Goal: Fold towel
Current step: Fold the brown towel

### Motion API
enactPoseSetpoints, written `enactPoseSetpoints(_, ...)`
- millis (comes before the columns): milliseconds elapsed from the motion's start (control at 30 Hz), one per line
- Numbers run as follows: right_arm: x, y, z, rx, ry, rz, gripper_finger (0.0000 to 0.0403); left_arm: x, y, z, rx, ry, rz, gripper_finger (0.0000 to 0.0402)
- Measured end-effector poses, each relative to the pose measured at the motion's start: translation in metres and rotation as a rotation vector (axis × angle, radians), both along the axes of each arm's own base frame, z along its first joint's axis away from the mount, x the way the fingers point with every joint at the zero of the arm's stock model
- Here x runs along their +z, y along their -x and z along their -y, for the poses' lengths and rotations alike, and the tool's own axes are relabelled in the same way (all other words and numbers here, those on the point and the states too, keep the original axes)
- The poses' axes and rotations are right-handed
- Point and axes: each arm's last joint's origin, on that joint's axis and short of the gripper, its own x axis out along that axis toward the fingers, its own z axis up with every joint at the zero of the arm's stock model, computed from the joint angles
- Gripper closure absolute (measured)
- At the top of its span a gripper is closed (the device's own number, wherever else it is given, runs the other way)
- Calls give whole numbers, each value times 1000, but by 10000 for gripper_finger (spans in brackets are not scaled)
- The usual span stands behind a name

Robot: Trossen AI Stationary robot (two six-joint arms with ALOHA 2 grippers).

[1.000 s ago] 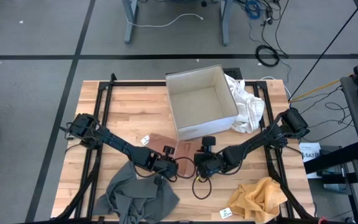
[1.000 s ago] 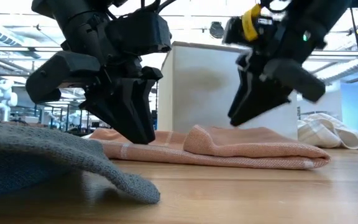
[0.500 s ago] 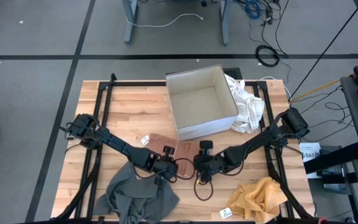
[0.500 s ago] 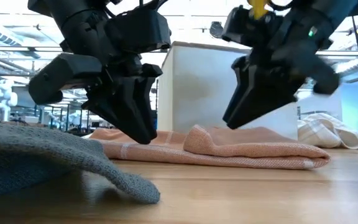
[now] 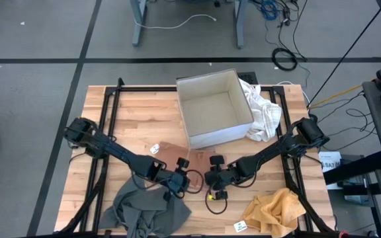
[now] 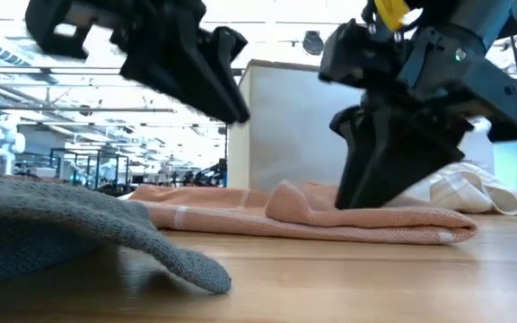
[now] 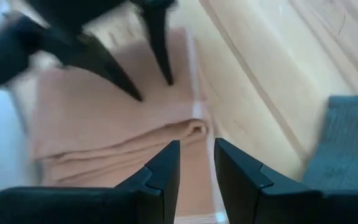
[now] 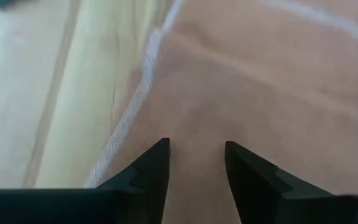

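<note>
Now | pink towel [image 6: 312,213] | folded, flat, one raised crease

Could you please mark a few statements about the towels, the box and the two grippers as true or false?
1. The pink towel lies flat on the table. True.
2. The box holds a towel. False: it looks empty; a white cloth lies beside it.
3. The right gripper has its tips down at the pink towel, fingers apart. True.
4. The left gripper grips the grey towel. False: it hangs above the pink towel, holding nothing.
5. A yellow cloth lies near the table's front right corner. True.
</note>
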Motion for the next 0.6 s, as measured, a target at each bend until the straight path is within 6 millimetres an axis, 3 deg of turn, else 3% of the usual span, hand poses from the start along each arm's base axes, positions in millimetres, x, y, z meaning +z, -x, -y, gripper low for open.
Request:
enactPoseSetpoints(133, -3, 4, 2, -14, -23, -71, 262, 11, 10, -11, 32, -14, -53, 296)
enactPoseSetpoints(267, -1, 14, 2, -26, -48, -155, 262, 8, 20, -17, 81, -19, -165, 296)
enactPoseSetpoints(600, 10, 43, -7, -1, -38, -325, 262, 0, 43, -3, 96, -13, -345, 296)
